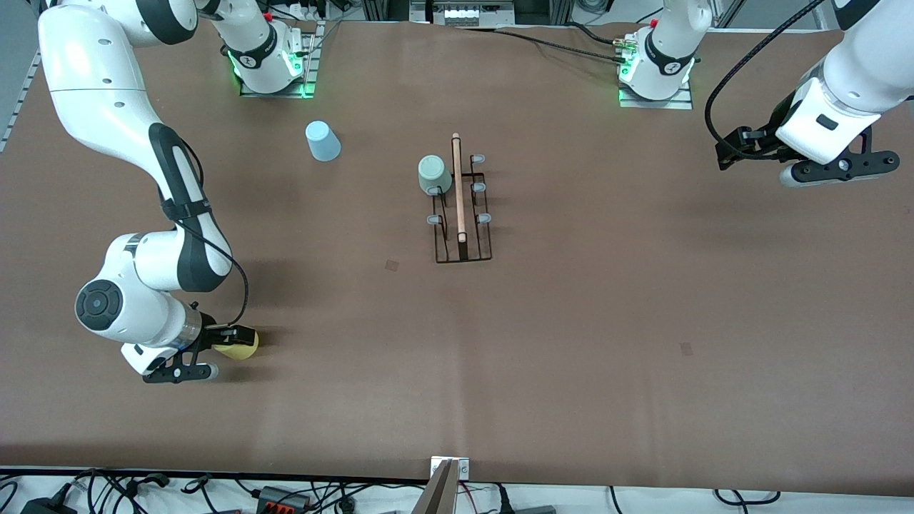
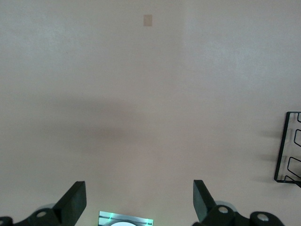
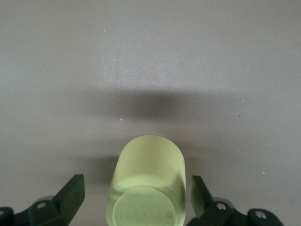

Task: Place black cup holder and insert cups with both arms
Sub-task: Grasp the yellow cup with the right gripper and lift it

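Right gripper (image 3: pixel 136 200) is down at the right arm's end of the table, fingers apart around the yellow cup (image 3: pixel 148 186), not squeezing it. Left gripper (image 2: pixel 138 205) hangs open over bare table (image 1: pixel 643 321). Rack (image 1: pixel 463 207) sits mid-table, green cup (image 1: pixel 434 175) on a prong, blue cup (image 1: pixel 323 140) toward the robots' edge.

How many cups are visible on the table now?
3: the pale green cup on the rack, the light blue cup near the right arm's base, the yellow cup between the right tool's fingers.
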Tool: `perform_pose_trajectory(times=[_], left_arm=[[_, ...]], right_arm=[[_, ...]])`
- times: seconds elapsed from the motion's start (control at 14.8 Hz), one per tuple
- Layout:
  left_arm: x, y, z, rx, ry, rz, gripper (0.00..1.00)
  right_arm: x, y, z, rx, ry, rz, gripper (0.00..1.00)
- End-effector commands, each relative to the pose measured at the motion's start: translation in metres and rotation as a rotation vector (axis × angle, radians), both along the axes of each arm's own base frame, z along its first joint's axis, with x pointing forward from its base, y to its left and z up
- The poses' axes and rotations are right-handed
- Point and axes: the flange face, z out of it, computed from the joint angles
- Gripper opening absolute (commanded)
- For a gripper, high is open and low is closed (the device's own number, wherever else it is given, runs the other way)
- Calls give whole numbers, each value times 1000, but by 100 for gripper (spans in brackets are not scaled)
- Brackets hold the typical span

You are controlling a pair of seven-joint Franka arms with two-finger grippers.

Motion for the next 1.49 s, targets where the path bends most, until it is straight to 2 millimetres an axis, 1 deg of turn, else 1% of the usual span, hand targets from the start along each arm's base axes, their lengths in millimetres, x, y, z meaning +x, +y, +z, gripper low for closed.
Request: perform_pose_trajectory(times=[0.0,0.27,0.34,0.41,0.61,0.68,0.74,0.81,0.88,0.95,1.01,1.22,1.29,1.35,1.42], left_arm=[[2,2,4,-25,6,-15,100],[2,2,4,-24,7,-15,100],[2,2,4,-25,6,-15,100],[2,2,4,-25,6,-17,100],[2,3,4,-25,6,-15,100],[2,3,4,-26,5,-13,100],[2,3,5,-31,4,-13,100],[2,3,5,-40,4,-9,100],[2,3,5,-42,5,-9,100],[2,3,5,-42,3,-9,100],[2,3,5,-44,3,-7,100],[4,4,4,-61,0,-2,100],[4,5,4,-61,2,-1,100],[4,5,4,-61,2,-1,100],[4,5,4,-61,2,-1,100]], right_arm=[[4,1,1,16,3,-37,100],[2,1,-3,13,10,-39,100],[2,1,-3,12,10,-38,98],[2,1,-3,11,12,-38,93],[0,1,-4,9,27,-38,86],[0,0,-4,8,30,-39,81],[0,1,-5,9,32,-37,74],[0,1,-5,7,31,-36,59],[0,1,-3,7,30,-36,47],[0,1,-3,3,29,-34,38],[0,2,-3,-16,26,-15,32],[-2,7,9,-34,45,9,30],[-4,15,16,-28,65,16,30],[-4,31,28,-16,65,36,30],[-3,43,48,-2,58,51,30]])
